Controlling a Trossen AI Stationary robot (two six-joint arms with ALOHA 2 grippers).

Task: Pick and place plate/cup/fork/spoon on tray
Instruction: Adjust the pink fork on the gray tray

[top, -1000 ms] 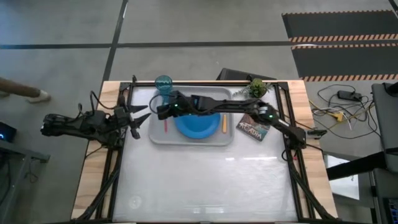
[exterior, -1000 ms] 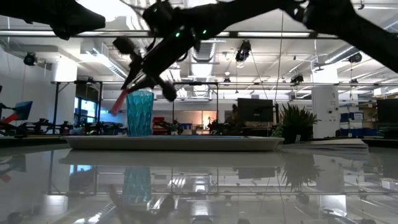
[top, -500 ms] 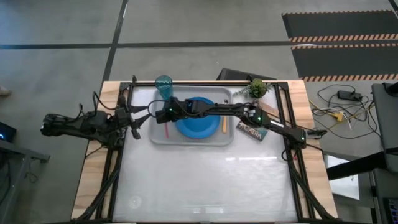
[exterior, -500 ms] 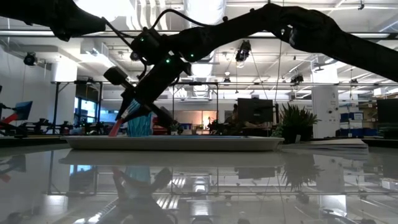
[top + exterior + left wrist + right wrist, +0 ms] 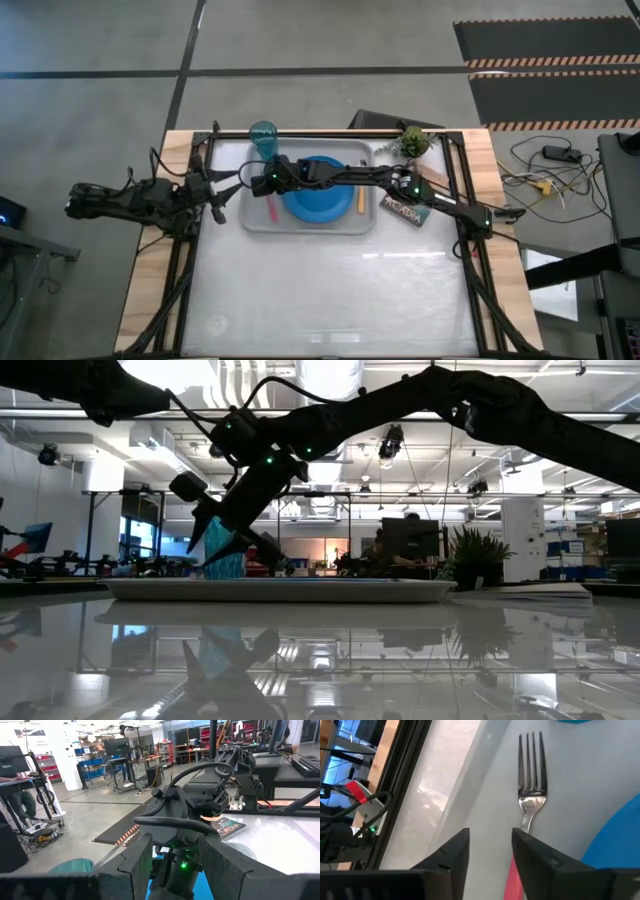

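On the tray's left strip: the right gripper (image 5: 265,184) hovered low over the fork (image 5: 268,206), its two dark fingers (image 5: 451,854) parted, with the fork lying free on the tray floor rather than pinched between them.
Fork position: flat on the light-grey tray (image 5: 305,225), just beside the blue plate (image 5: 318,203) on its left, tines pointing toward the cup (image 5: 263,134), handle toward the tray's near rim.
Fork look: slim, four metal tines (image 5: 532,762), a narrow neck, then a pink-red handle (image 5: 511,881); light, thin, likely to skid on the smooth tray if nudged.
Step in hand, as a judgement: the fork appeared just set down, so the release should be finished cleanly by lifting straight up with the fingers kept apart, away from the handle and the plate edge.
Risk: a sideways pull could drag the fork against the plate.
Other tableware: the orange-yellow-handled spoon (image 5: 361,198) lay on the tray just right of the plate; the teal-green cup stood at the tray's far left corner.
Left gripper (image 5: 222,193): it waited over the table's left edge, near the tray's left rim, jaws apart and holding nothing.
Nearby: a small potted plant (image 5: 412,139) and a picture card (image 5: 405,212) sat right of the tray.
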